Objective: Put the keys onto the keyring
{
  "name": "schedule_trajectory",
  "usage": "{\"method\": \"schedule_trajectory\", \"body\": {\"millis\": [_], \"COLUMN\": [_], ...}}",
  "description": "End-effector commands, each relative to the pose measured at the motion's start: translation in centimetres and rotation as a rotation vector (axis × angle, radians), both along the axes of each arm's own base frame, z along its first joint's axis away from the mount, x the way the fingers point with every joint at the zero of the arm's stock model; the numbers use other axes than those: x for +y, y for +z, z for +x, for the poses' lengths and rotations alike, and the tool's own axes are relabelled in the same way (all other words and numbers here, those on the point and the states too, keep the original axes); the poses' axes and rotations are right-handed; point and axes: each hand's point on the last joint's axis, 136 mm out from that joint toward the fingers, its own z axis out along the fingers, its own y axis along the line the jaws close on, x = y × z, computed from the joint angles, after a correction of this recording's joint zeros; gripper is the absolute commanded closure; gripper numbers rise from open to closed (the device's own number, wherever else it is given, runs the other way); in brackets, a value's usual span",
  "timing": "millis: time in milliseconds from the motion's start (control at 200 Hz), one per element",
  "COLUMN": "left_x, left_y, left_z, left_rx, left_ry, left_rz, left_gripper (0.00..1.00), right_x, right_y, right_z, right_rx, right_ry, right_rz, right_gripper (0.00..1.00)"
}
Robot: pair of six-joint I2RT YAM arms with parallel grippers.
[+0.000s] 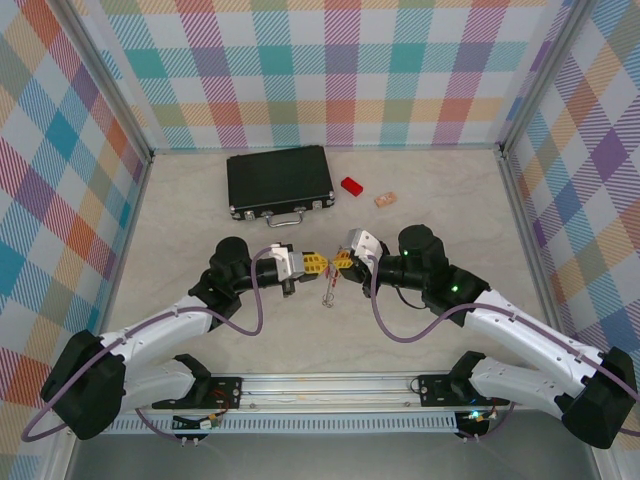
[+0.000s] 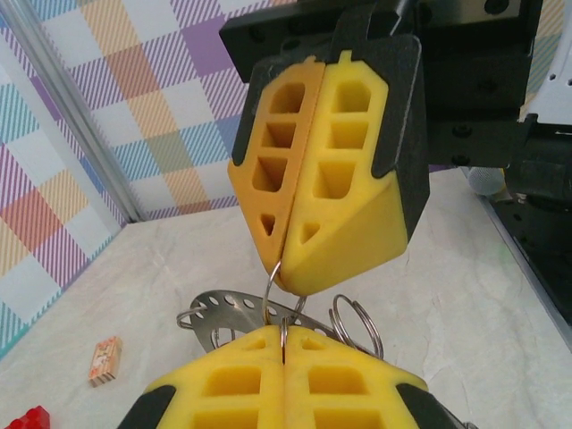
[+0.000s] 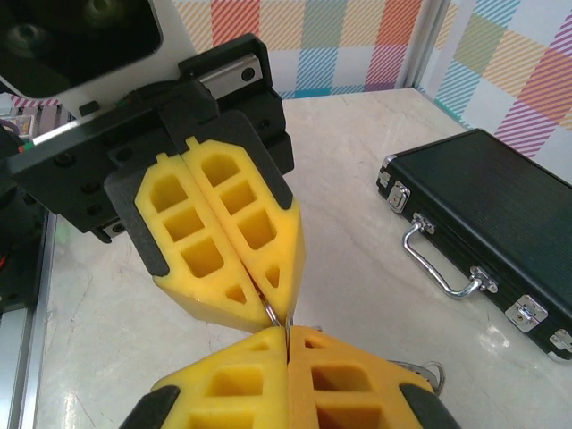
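Both grippers meet tip to tip above the middle of the table. My left gripper (image 1: 318, 263) (image 2: 284, 335) is shut on a thin silver wire loop (image 2: 271, 284) of the keyring. My right gripper (image 1: 342, 262) (image 3: 288, 332) is shut on a separate thin ring. Behind the loop, the left wrist view shows a perforated silver arc (image 2: 219, 308) and a split ring (image 2: 357, 326). A thin silver-and-red piece (image 1: 329, 292) hangs below the fingertips; I cannot tell whether it is a key.
A shut black case (image 1: 279, 181) (image 3: 496, 214) with a silver handle lies at the back. Right of it sit a red block (image 1: 351, 186) (image 2: 27, 418) and a small tan block (image 1: 385, 199) (image 2: 105, 360). Plaid walls enclose three sides.
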Motion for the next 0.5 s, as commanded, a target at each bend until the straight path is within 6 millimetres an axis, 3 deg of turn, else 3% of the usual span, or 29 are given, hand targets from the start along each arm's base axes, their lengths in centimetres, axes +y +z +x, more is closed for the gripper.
{"method": "schedule_trajectory", "body": {"millis": [0, 285, 500], "left_x": [-0.2, 0.6, 0.5], "left_y": [1.2, 2.7, 2.5], "left_z": [-0.2, -0.1, -0.1], "left_rx": [-0.051, -0.107, -0.098], "left_ry": [-0.011, 0.044, 0.038], "left_rz": [-0.018, -0.072, -0.065], "left_gripper": [1.0, 1.0, 1.0], "right_x": [0.5, 0.2, 0.3], "right_y": [2.2, 1.5, 1.6], "right_z": [-1.0, -0.5, -0.5], "right_rx": [-0.025, -0.013, -0.011], "right_ry": [0.058, 0.021, 0.027], "right_rz": [0.055, 0.029, 0.034], "right_gripper": [1.0, 1.0, 1.0]}}
